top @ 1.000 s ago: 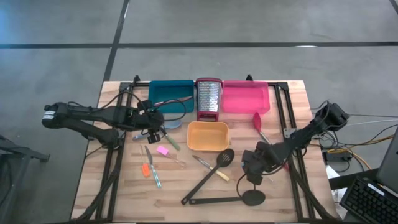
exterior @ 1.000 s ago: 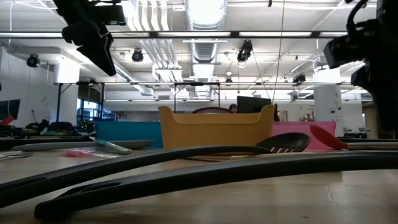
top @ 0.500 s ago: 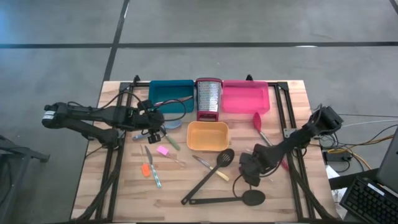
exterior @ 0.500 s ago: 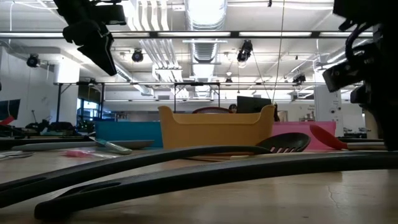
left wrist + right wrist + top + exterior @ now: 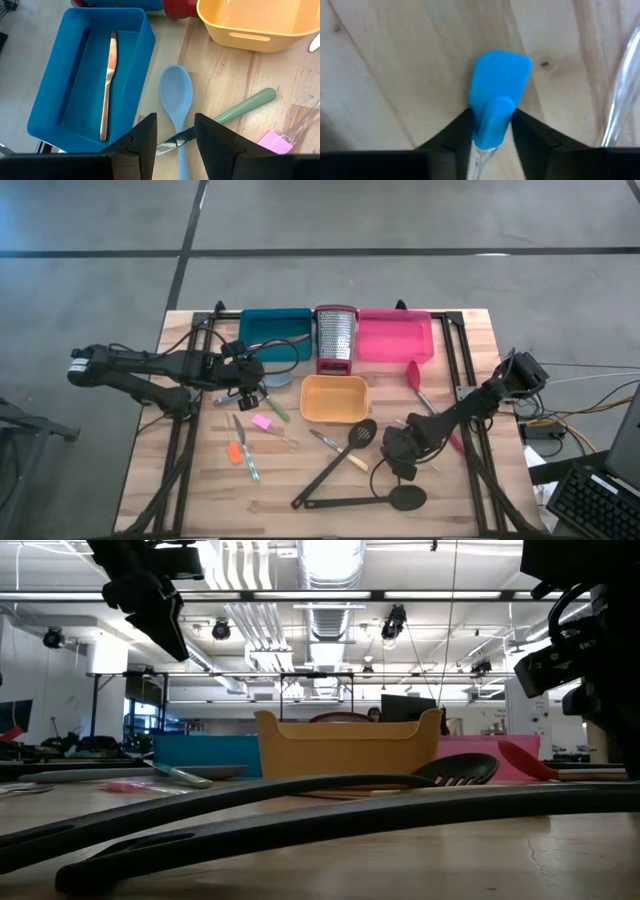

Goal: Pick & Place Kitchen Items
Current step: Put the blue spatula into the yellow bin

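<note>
My right gripper [image 5: 491,125] points down at the table's near right, shut on a small blue spatula [image 5: 499,82] with a clear handle. In the high view it [image 5: 400,456] stands right of the black slotted spatula's head and behind the black ladle's head. My left gripper [image 5: 175,131] hovers open above the table beside the teal tray [image 5: 60,100], which holds a knife [image 5: 107,85]. Under it a light blue spoon [image 5: 176,97] lies flat on the wood. My right gripper pinches the blue spatula's neck [image 5: 492,114], where the blue head meets the clear handle, between its two fingers. The fingers come from above, pointing down, one on either side. The blue head lies flat on the wood.
An orange tray [image 5: 335,401], a steel grater [image 5: 335,338] and a pink tray [image 5: 396,338] stand at the back middle. A red spatula [image 5: 413,374] lies right of the orange tray. A green-handled tool [image 5: 246,104] and a pink piece [image 5: 274,143] lie near the left gripper.
My right gripper has sunk toward the table at the near right, shifting slightly toward the left edge, and its arm has dropped lower. The left arm and the utensils on the table have kept still.
</note>
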`<state>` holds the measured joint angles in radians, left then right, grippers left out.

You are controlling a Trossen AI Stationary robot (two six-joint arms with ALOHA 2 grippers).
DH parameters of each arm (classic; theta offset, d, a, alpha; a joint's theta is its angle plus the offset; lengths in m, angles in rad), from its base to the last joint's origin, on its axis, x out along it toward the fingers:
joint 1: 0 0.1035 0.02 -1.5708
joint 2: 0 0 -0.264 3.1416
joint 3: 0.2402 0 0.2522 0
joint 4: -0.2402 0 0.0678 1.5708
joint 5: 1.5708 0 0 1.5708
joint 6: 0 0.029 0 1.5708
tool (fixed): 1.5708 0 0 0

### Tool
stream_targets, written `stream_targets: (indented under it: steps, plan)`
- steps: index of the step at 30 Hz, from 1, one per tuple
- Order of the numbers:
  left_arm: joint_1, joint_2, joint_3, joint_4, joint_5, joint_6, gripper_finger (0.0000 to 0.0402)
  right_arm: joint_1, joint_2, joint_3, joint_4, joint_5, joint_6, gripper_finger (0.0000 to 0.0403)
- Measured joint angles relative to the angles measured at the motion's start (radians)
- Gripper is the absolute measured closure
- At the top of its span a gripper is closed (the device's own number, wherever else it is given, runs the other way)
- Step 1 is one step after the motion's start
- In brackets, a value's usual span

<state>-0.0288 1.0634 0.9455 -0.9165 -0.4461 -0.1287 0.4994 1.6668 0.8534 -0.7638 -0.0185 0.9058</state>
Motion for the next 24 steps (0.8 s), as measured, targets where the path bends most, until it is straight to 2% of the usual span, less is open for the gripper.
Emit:
stream_targets:
  steps: [4,12,16,24]
  plan:
    - [0.000,0.000,-0.001,0.000,0.000,0.000,0.0266,-0.004,0.000,-0.001,-0.002,-0.013,0.000,0.0377]
    - [0.000,0.000,-0.002,0.001,0.000,-0.001,0.0266,-0.004,-0.034,0.005,0.000,-0.018,0.005,0.0381]
    - [0.000,0.000,-0.002,0.008,0.000,0.000,0.0266,-0.002,-0.092,0.035,-0.020,-0.010,0.015,0.0382]
    - [0.000,0.000,-0.002,0.011,0.000,0.000,0.0266,-0.007,-0.177,0.134,-0.051,0.181,-0.090,0.0383]
